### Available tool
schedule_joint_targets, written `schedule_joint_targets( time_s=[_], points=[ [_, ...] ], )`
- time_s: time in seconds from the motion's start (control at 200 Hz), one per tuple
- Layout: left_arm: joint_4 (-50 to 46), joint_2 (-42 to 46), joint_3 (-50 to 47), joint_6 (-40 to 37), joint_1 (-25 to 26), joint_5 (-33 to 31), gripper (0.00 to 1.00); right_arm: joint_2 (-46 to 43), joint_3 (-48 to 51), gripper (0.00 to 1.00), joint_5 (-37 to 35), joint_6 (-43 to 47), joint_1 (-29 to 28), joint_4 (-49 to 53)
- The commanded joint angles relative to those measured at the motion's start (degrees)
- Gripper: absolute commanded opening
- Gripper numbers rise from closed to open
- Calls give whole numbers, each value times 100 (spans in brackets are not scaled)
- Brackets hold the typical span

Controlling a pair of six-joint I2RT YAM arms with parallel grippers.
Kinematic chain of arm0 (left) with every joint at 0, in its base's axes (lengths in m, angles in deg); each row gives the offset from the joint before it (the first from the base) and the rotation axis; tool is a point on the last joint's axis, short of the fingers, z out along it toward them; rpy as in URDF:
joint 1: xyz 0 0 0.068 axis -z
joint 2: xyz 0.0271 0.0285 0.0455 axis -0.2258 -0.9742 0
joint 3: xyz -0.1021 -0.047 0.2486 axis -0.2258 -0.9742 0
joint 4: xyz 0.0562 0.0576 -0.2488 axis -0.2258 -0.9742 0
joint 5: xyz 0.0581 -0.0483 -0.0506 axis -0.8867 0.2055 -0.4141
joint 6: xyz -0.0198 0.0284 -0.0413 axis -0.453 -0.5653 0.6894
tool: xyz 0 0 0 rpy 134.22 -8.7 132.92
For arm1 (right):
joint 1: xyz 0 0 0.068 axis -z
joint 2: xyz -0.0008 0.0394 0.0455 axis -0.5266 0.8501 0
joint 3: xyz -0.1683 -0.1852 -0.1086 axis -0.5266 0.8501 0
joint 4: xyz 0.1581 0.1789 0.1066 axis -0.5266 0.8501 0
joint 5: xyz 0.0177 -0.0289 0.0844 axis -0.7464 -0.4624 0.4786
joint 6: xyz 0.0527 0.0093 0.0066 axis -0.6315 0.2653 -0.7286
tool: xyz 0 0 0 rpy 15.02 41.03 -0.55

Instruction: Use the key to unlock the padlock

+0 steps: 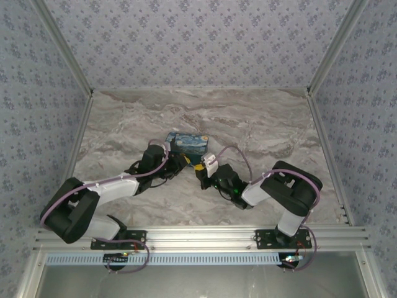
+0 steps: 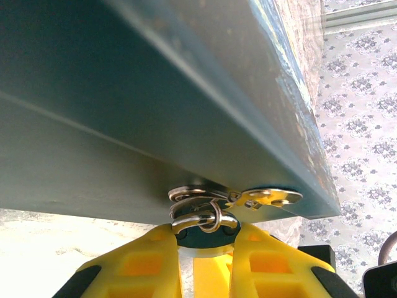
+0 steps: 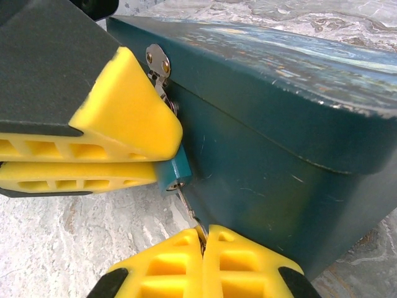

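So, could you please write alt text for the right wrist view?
The yellow-fingered right gripper, shut, pinches a thin silver metal key whose tip meets the tiny teal-looking padlock at the dark teal painted box. The yellow-fingered left gripper clamps that padlock, below the silver metal hasp.

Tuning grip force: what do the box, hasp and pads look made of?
Box: likely painted metal, matte teal, scuffed edges.
Hasp: shiny silvery metal, bright reflections.
Pads: yellow, ribbed cut-outs, probably soft plastic or rubber.
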Motion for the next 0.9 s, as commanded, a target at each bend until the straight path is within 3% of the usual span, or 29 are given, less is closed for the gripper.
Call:
schedule_joint_targets(
  time_s=[0.0, 0.894],
  points=[
    [140, 181, 26, 22, 49, 25, 18, 99, -117, 0, 32, -115, 31, -108],
    [353, 55, 36, 133, 45, 214, 18, 287, -636, 0, 1370, -551, 398, -539]
  ],
)
